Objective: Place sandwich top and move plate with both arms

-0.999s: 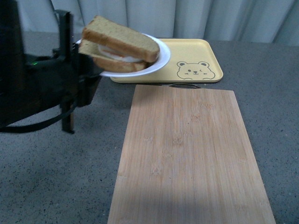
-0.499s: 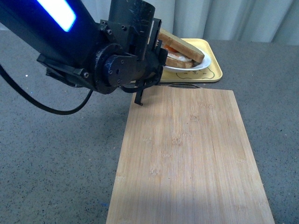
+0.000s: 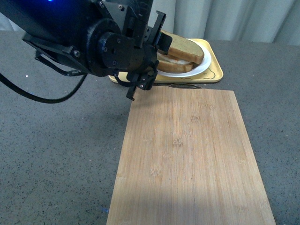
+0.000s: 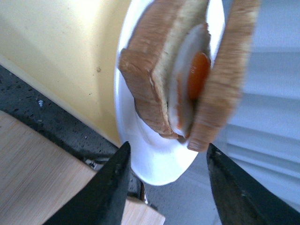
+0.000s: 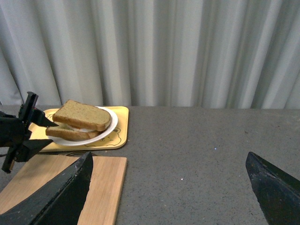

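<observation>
The sandwich top (image 3: 185,48) lies on the egg and lower slice on the white plate (image 3: 199,69), which sits on the yellow bear tray (image 3: 213,72) at the back. My left gripper (image 3: 151,58) is open beside the plate's left rim, holding nothing. In the left wrist view the open gripper (image 4: 166,187) frames the plate's edge (image 4: 154,164), with the top slice (image 4: 229,70) over the egg (image 4: 197,75). My right gripper (image 5: 168,187) is open and empty above the grey table, far from the sandwich (image 5: 82,115). It is out of the front view.
A long bamboo cutting board (image 3: 187,159) lies in front of the tray on the grey table (image 3: 56,154). The bulky left arm (image 3: 70,37) fills the upper left. A pale curtain (image 5: 187,47) hangs behind the table.
The left arm carried the plate with the sandwich from the left over to the yellow tray. The plate now rests on the tray and the left jaws stand open at its rim.
</observation>
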`<state>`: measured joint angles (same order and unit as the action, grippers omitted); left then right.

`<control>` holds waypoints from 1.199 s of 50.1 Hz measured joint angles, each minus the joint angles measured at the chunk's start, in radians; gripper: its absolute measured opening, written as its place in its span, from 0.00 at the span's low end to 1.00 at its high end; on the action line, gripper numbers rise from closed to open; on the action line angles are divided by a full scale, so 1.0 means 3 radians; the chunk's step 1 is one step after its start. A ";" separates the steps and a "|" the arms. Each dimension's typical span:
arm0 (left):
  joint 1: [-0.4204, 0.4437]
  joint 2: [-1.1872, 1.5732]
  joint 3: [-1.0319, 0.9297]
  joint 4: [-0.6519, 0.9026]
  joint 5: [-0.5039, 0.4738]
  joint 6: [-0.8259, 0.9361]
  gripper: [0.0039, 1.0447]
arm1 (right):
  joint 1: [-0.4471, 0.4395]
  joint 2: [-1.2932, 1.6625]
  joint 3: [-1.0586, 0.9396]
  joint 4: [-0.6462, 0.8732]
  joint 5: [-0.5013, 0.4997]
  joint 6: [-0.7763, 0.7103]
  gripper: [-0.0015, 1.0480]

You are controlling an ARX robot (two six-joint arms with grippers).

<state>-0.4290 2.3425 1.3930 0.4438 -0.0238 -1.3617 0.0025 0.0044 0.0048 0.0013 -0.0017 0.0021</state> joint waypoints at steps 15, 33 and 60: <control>0.0231 -0.0942 -0.1761 0.2319 -0.1035 0.3215 0.35 | 0.0000 0.0000 0.0000 0.0001 0.0000 0.0000 0.91; 0.0708 -0.2116 -0.3316 0.2806 -0.0627 0.4434 0.03 | 0.0000 0.0000 0.0000 0.0001 0.0000 0.0000 0.91; 0.1128 -0.3952 -0.4276 0.1961 -0.0202 0.4494 0.03 | 0.0000 0.0000 0.0000 0.0001 0.0000 0.0000 0.91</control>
<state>-0.0906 1.1568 0.1101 1.0321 -0.0845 -0.0135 0.0025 0.0044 0.0048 0.0017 -0.0017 0.0021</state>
